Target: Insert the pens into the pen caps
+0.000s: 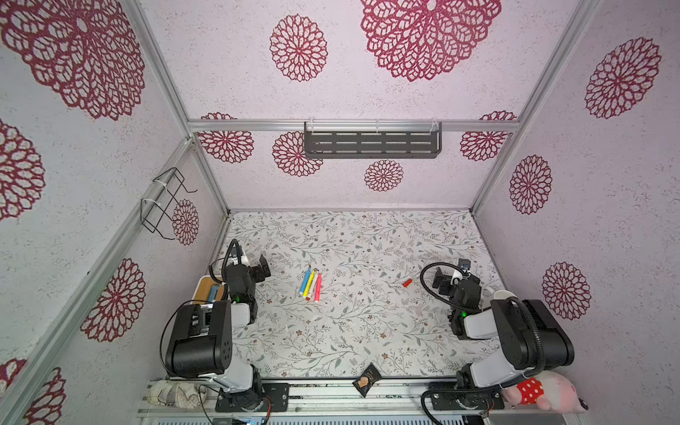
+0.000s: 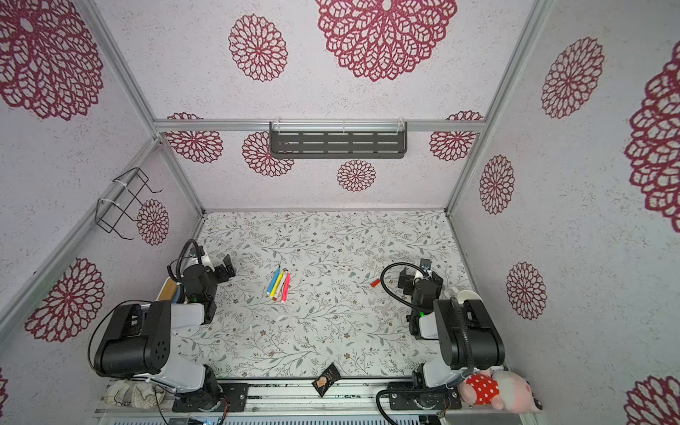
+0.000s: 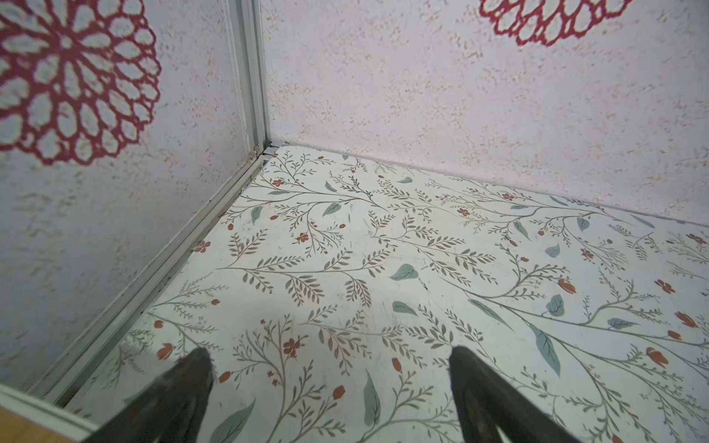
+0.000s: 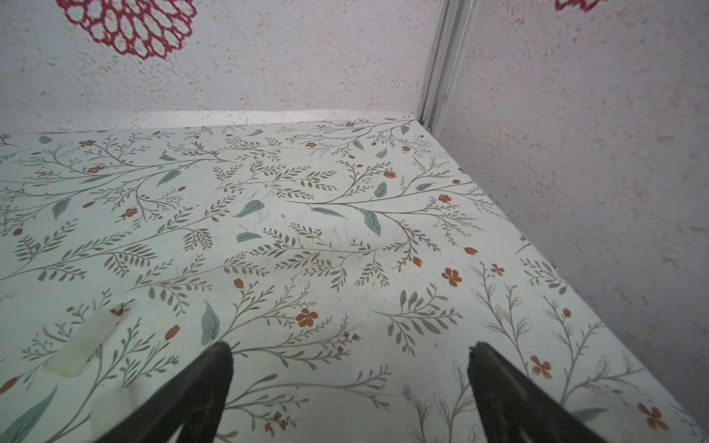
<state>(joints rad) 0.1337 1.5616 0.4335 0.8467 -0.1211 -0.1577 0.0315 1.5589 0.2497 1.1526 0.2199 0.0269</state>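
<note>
**Wide open, nothing held**

Your left gripper [image 3: 326,358] and right gripper [image 4: 351,351] both gape wide, empty. The pens [image 1: 312,284] lie bunched mid-way on the table [image 1: 368,338]. The red-orange cap [image 1: 407,282] sits well apart, toward your right arm. A pale stub [image 4: 86,343] lies near the right gripper, possibly another cap.

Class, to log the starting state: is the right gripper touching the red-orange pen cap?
Apart. In both top views, bare table separates the right gripper from the red-orange pen cap; its jaws are open and empty.
</note>
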